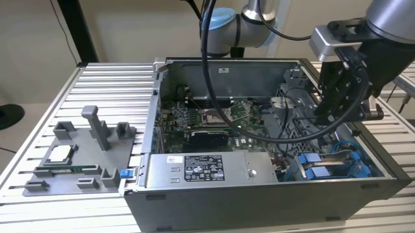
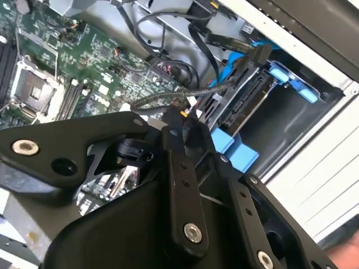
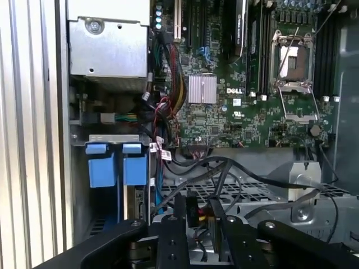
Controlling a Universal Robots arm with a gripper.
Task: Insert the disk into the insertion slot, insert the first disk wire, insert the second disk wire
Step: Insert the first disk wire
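Jaws nearly closed, pinching a small dark wire connector (image 3: pixel 192 210) over the drive cage (image 1: pixel 304 127); the disk (image 2: pixel 247 106) already sits in the insertion slot (image 1: pixel 337 162).
In the exterior view the arm reaches down into the open computer case (image 1: pixel 259 204) toward that view's right, and a black cable (image 1: pixel 272 137) loops below its wrist; the disk lies sunk in the bay near the case's front corner on that side, with the bright blue tabs of its frame at the bay's mouth, just beside the perforated cage; the motherboard (image 1: pixel 214 121) lies in the middle of the case and the grey power-supply box (image 1: pixel 207 170) along the front wall; the case rests on a ribbed bench (image 1: pixel 110 82), with a grey fixture (image 1: pixel 71 160) near it on the exterior view's left.
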